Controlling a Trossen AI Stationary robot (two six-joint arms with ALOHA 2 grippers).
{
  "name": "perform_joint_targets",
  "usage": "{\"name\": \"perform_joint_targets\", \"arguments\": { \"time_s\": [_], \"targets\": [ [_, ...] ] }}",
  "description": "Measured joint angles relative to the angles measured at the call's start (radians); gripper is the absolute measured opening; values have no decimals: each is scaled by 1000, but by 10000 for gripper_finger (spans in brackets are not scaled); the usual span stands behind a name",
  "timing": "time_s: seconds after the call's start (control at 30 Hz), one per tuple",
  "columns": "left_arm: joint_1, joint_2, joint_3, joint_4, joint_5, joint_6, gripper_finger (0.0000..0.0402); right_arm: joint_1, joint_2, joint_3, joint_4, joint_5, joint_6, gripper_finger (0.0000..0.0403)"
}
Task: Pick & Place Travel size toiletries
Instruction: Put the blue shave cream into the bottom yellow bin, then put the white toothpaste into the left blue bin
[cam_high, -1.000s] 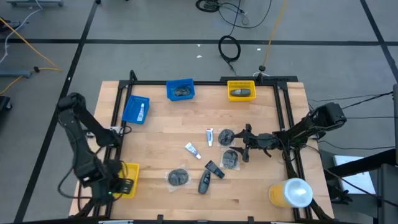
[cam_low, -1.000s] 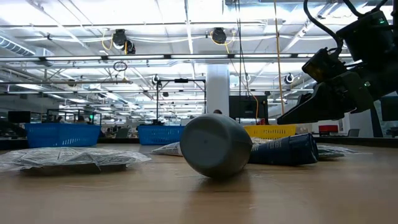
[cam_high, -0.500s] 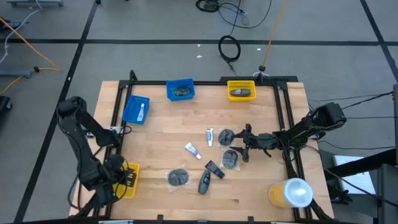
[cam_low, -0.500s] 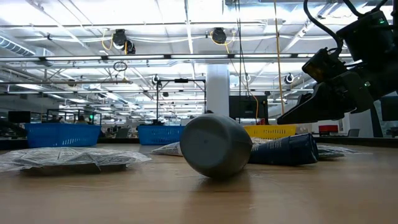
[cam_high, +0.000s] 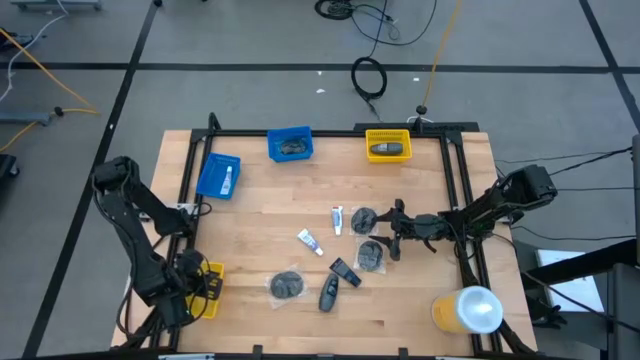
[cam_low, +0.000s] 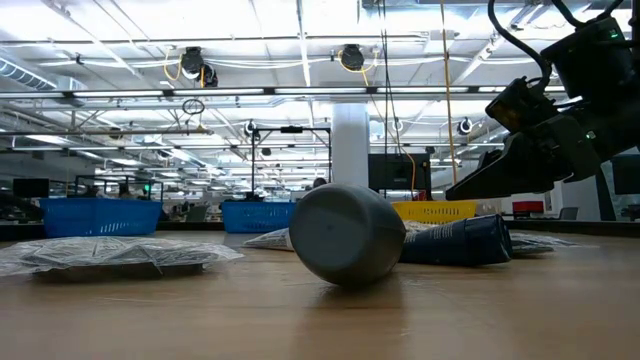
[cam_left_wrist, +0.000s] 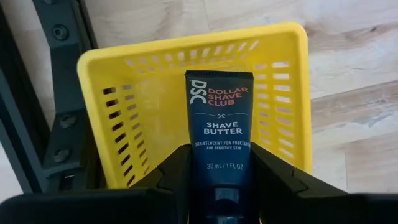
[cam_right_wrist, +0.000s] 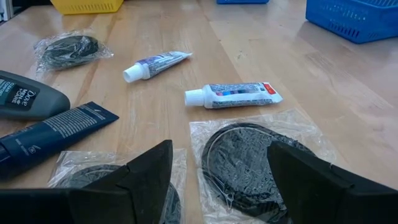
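Observation:
My left gripper (cam_left_wrist: 219, 177) is over the yellow bin (cam_left_wrist: 140, 118) at the table's near left corner (cam_high: 205, 288), shut on a dark blue shave-butter tube (cam_left_wrist: 219, 118). My right gripper (cam_high: 392, 228) is open, low over the table's right middle, above two round dark pads in clear wrap (cam_right_wrist: 249, 158) (cam_high: 371, 254). Lying flat on the wood are two white tubes (cam_high: 337, 220) (cam_high: 310, 240), a third pad (cam_high: 287, 284), a dark tube (cam_high: 345, 271) and a dark-grey bottle (cam_high: 329, 293). In the low view the bottle (cam_low: 345, 235) fills the middle. My left gripper pinches the dark blue tube at its cap end (cam_left_wrist: 219, 171) between the two fingers, which come from above and point down into the yellow bin. The tube reaches on past the fingers, its flat crimped end (cam_left_wrist: 217, 78) inside the bin; whether it rests on the bin floor I cannot tell.
Two blue bins (cam_high: 290, 144) (cam_high: 219, 176) and a second yellow bin (cam_high: 388, 146) stand along the far and left sides, each holding an item. A large yellow-and-white cylinder (cam_high: 468, 310) stands at the near right corner. A black frame (cam_high: 190, 180) runs round the table.
My left arm has shifted a little over the near-left yellow bin, its gripper end moving down and away from the near edge, with the gripper staying above the bin. My right arm and the items on the table have kept still.

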Motion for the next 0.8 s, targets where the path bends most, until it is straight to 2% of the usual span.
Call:
{"name": "perform_joint_targets", "arguments": {
  "time_s": [0.33, 0.43, 0.67, 0.8],
  "targets": [
    [0, 0, 0, 7, -1, 2, 218, 0, 0, 0, 0, 0, 3, 254],
    [0, 0, 0, 6, 10, 1, 232, 0, 0, 0, 0, 0, 3, 254],
    [50, -57, 9, 3, 153, 52, 227, 0, 0, 0, 0, 0, 3, 254],
    [96, -128, 43, -6, 119, 146, 207, 0, 0, 0, 1, 0, 3, 254]
  ]
}}
